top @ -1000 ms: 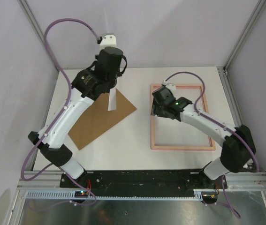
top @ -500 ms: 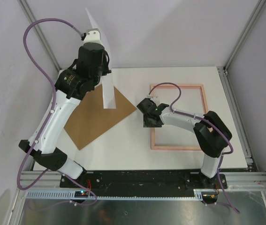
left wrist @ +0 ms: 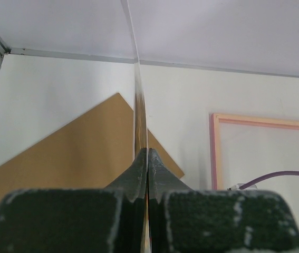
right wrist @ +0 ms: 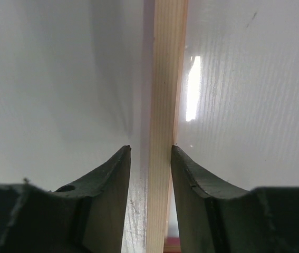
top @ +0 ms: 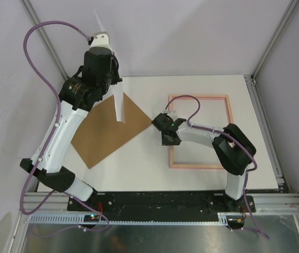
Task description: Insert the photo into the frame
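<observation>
The photo point(top: 119, 107) hangs edge-on above the table, only its white back showing in the top view. My left gripper point(top: 113, 85) is shut on it. In the left wrist view the photo point(left wrist: 139, 100) is a thin vertical sheet rising from between the closed fingers of that gripper point(left wrist: 147, 154). The pale pink frame point(top: 199, 96) lies flat at the right. My right gripper point(top: 165, 138) is low over its left rail. In the right wrist view that gripper point(right wrist: 151, 150) straddles the frame's rail point(right wrist: 169, 79), open, with a gap on the left side.
A plain brown backing board point(top: 104, 138) lies flat at the left, turned diagonally, beneath the hanging photo; the left wrist view shows the board point(left wrist: 70, 153) too. The white tabletop point(top: 138, 168) ends at the black base rail. Enclosure walls stand on both sides.
My right gripper has moved left and down onto the frame's left rail, and its jaws have narrowed. My left arm has swung back and to the left with the photo.
</observation>
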